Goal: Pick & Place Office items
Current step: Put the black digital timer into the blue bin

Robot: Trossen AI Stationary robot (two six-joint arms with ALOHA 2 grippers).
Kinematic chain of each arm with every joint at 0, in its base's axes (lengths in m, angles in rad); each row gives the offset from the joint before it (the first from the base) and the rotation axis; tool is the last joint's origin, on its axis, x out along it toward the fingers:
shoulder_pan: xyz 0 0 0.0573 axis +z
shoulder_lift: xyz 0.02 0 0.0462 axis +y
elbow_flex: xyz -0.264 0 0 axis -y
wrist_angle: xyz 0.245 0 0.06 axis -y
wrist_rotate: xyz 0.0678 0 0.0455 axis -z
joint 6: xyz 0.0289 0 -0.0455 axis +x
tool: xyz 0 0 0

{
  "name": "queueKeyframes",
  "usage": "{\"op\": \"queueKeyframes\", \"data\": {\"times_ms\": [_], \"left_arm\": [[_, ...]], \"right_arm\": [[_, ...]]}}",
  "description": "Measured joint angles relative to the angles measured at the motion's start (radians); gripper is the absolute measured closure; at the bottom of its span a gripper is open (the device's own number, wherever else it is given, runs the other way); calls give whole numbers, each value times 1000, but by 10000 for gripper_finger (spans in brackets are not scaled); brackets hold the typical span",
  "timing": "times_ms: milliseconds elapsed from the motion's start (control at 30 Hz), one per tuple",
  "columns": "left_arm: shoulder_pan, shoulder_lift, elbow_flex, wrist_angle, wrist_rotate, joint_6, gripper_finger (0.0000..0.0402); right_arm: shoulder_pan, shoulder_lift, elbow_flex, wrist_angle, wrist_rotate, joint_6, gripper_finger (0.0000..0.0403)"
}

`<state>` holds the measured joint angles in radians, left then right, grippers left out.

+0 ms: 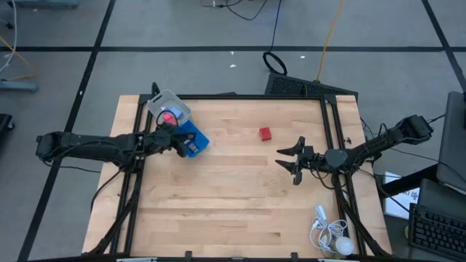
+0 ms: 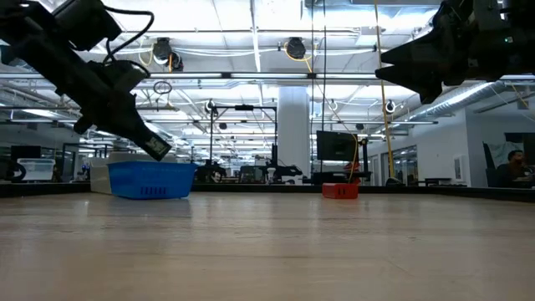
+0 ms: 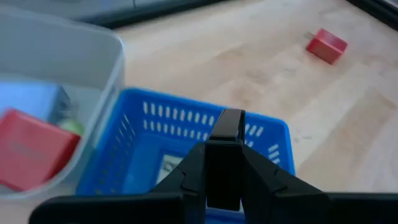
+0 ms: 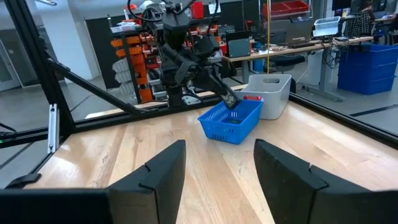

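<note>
High view: the small blue slotted plastic tray (image 1: 194, 140) serves as landmark, sitting on the pale wooden table (image 1: 233, 196) toward its far left corner. Left gripper (image 1: 180, 148) is over the tray's near edge. In the left wrist view its dark fingers (image 3: 225, 155) are pressed together on a thin dark rectangular piece (image 3: 229, 126) that stands upright between them, above the tray's interior. A pale-faced flat item (image 3: 166, 165) lies on the tray floor, partly hidden by the gripper.

Touching the tray's far-left side is the clear plastic box (image 1: 168, 108). Inside it: a red block (image 3: 32, 148), a pale blue piece (image 3: 34, 99), and a bit of green (image 3: 73, 126) between them; which of these touch, cannot tell.

A lone small red block (image 1: 265, 133) lies on bare wood well to the right of the tray, much nearer to the right gripper (image 1: 293, 161) than to the tray. That gripper hangs above the table with its fingers spread apart, nothing between them; right wrist view shows both fingers (image 4: 155, 171) with a clear gap, facing the tray across the table.

White corded gadget (image 1: 331, 234) rests at the table's near right corner, far from the tray.

No readable writing or brand on any item; faint marks on the boxed red block are illegible.
</note>
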<state>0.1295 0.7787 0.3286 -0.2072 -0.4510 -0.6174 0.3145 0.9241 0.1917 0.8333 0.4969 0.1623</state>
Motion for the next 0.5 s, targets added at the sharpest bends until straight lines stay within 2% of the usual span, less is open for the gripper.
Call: {"op": "queueKeyframes", "data": {"times_ms": [167,300,500], "left_arm": [[26,11,0,-22,98,-60,324],[29,47,0,-33,87,-74,311],[28,105,0,9,86,-69,329]], "right_arm": [[0,0,0,0,0,2,222],[0,0,0,0,0,9,222],[0,0,0,0,0,9,222]]}}
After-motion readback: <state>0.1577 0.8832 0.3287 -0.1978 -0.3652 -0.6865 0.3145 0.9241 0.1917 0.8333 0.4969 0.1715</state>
